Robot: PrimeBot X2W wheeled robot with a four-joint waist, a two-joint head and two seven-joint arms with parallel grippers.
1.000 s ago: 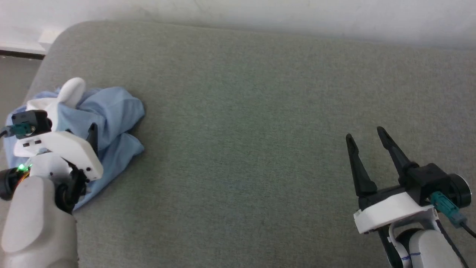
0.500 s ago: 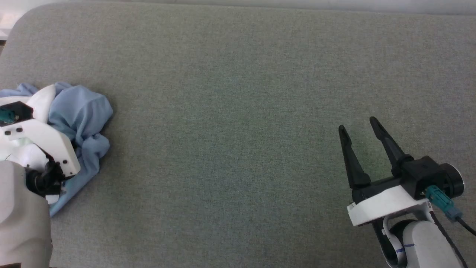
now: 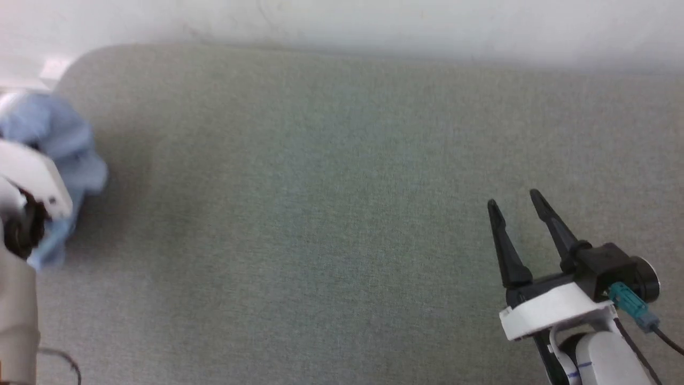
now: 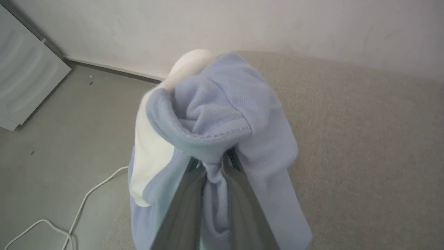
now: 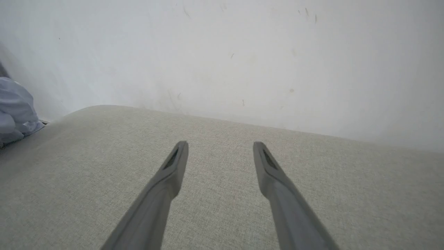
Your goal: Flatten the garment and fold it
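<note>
Jaws of the left gripper (image 4: 214,162) are pinched nearly together on a bunched fold of the garment (image 4: 215,104). The light blue cloth is squeezed in the gap and spills over both sides, with its white collar (image 4: 152,156) at 9 o'clock of the bundle in the left wrist view. In the head view the garment is a blurred blue lump at 9 o'clock, by the left edge of the grey-green cushion (image 3: 320,187). Whether it touches the cushion is hard to tell through the blur. At 4 o'clock the right gripper (image 3: 513,199) hangs over the cushion, jaws spread wide with nothing between them. Behind the bundle, at 7 o'clock in the left wrist view, a white cable (image 4: 86,205) lies on the grey floor (image 4: 52,139).
</note>
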